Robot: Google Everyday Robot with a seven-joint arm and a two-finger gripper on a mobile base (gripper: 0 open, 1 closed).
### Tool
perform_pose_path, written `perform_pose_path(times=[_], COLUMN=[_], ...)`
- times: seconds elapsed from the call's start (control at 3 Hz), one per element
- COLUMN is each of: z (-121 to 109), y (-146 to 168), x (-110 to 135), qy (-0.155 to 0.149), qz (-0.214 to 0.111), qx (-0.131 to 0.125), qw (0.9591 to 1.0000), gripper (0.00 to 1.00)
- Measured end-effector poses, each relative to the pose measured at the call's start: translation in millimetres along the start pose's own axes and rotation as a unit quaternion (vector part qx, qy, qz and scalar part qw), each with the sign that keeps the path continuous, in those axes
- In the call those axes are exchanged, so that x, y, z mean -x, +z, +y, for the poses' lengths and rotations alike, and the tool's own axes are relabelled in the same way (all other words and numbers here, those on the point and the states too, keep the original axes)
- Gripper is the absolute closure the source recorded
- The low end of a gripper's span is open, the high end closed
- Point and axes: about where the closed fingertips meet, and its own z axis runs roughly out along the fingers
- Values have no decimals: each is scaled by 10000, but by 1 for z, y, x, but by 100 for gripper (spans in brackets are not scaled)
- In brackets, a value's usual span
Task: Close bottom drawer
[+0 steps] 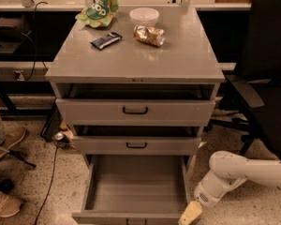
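The bottom drawer (136, 186) sits at the foot of the cabinet, pulled far out. Its long axis runs left to right and its front faces the camera. The pincer (191, 213) is low by the drawer's front right corner; whether it is wide or narrow cannot be told. Above, the middle drawer (136, 145) and the top drawer (135, 110) stand slightly out. The worktop (178, 60) carries a white bowl (144, 16).

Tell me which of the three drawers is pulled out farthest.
The bottom drawer: it is pulled far out with its grey floor showing, while the top drawer and middle drawer are barely ajar. The gripper sits by its front right corner.
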Motion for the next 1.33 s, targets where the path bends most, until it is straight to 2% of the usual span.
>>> perform_pose_path(times=[0.33,0.67,1.0,1.33], z=[-13,-26,-23,-23], y=[40,78,83,84], x=[-16,-30,-31,-32], qy=[321,607,607,603], qz=[-4,-132,-109,-99], qx=[206,305,351,363], qw=[9993,9976,9975,9975], gripper=[39,62,85,100])
